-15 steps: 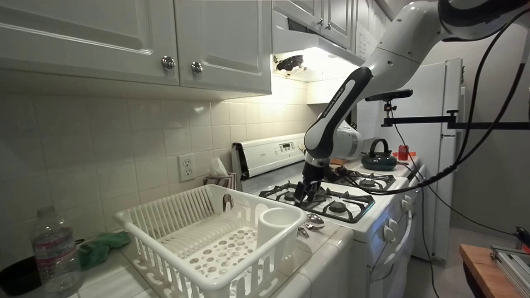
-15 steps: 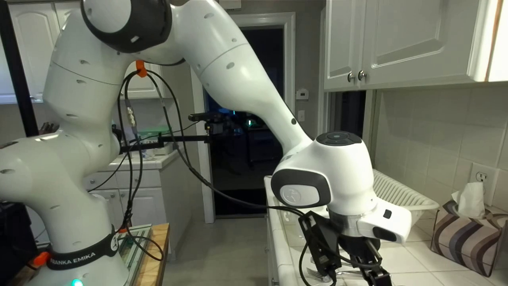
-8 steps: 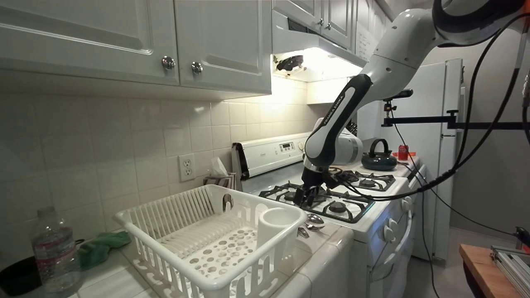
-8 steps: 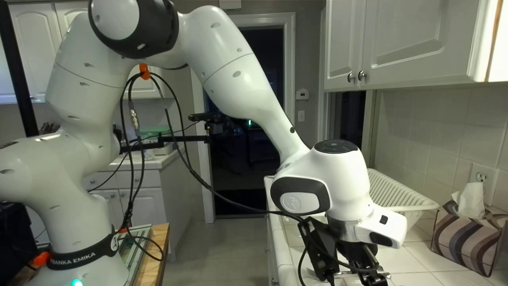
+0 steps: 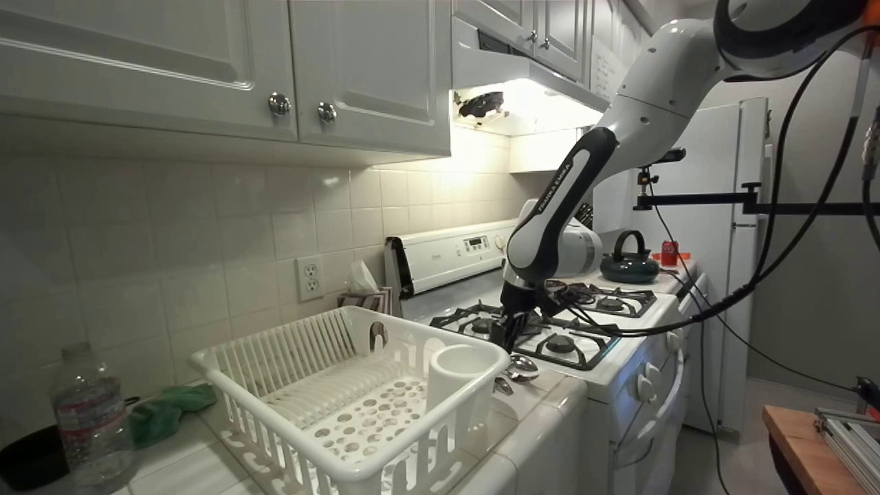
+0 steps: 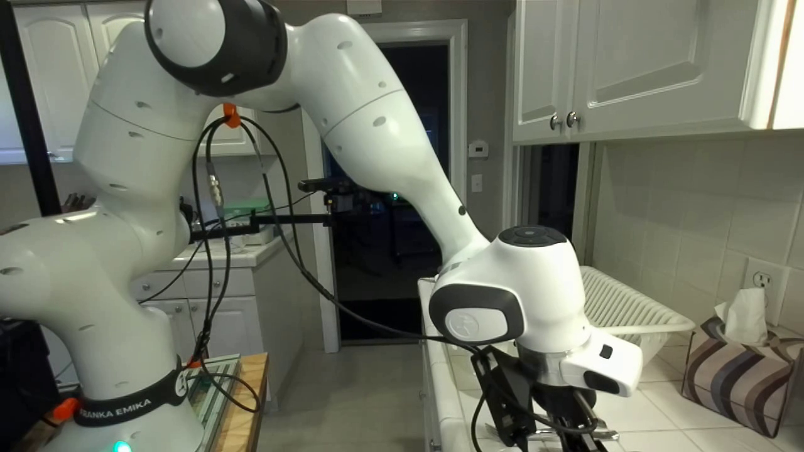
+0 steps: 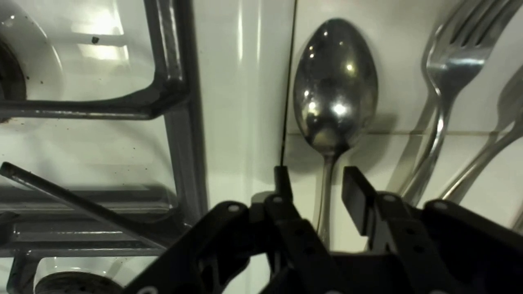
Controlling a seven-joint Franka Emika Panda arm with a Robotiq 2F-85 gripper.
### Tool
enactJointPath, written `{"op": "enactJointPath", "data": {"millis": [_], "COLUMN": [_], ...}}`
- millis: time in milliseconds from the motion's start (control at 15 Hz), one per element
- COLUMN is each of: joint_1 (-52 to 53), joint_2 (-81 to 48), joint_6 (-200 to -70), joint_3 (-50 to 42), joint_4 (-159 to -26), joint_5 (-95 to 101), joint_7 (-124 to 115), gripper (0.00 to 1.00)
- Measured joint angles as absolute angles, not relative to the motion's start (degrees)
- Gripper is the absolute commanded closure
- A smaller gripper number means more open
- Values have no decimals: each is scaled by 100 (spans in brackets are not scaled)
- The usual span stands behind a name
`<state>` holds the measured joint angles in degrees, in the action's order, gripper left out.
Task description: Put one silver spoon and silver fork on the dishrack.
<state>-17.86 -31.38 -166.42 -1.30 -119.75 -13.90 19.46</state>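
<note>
In the wrist view a silver spoon lies on the tiles, bowl toward the top. My gripper is open around its handle, with a gap on both sides. To its right lies a silver fork, tines up and partly cut off by the frame. The white dishrack stands on the counter; its slotted side shows behind the arm. In an exterior view the gripper is low, between the rack and the stove. Its fingertips run off the bottom of the other picture.
Another piece of silver cutlery lies right of the fork. Black stove grates are left of the spoon. A white cup holder sits in the rack's near corner. A striped tissue box stands by the wall.
The arm has come down toward the counter, mostly in the first half second. In the exterior views my gripper's fingers have moved closer together. The dishrack has stayed in place.
</note>
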Motion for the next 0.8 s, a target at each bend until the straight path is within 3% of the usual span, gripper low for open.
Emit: {"op": "enactJointPath", "data": {"millis": [133, 800], "joint_1": [-1786, -1785], "joint_2": [-3148, -3160], "joint_6": [-16641, -16347], "joint_3": [-132, -151], "joint_4": [-11975, -11868], "joint_5": [-1330, -1224], "joint_7": [1902, 1743], "gripper": [100, 98]}}
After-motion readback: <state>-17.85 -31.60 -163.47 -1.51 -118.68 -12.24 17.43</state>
